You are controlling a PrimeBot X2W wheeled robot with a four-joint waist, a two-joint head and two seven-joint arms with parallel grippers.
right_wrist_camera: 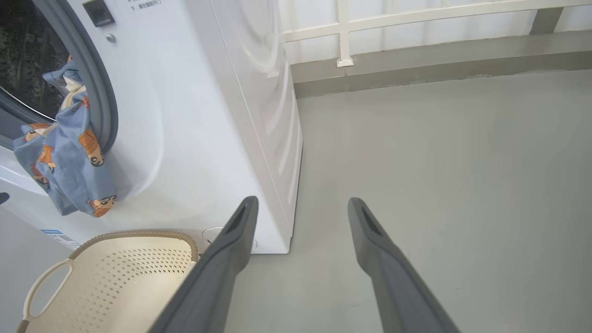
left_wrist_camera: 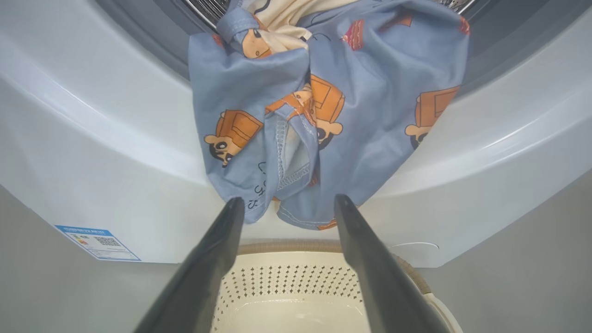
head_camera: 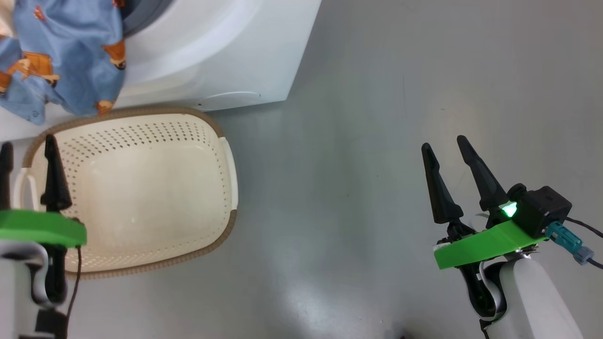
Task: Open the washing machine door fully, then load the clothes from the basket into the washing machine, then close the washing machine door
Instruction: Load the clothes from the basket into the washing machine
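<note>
Light-blue clothes [head_camera: 61, 56] with orange cartoon prints hang out of the washing machine [head_camera: 221, 52] mouth, draped over its lower front rim [left_wrist_camera: 323, 111] [right_wrist_camera: 69, 162]. The cream basket [head_camera: 141, 188] stands on the floor right below them; nothing lies on its inside. My left gripper [head_camera: 27, 147] hovers open over the basket's left handle, its fingertips [left_wrist_camera: 233, 208] just below the hanging cloth and holding nothing. Off to the right, my right gripper [head_camera: 444, 143] stands open above bare floor, well clear of the basket. The washing machine door is out of view.
Grey floor [head_camera: 377, 117] spreads to the right of the machine. A low grey kerb with a white railing [right_wrist_camera: 416, 51] runs along the far wall. A blue label sticker [left_wrist_camera: 97, 243] sits low on the machine's front.
</note>
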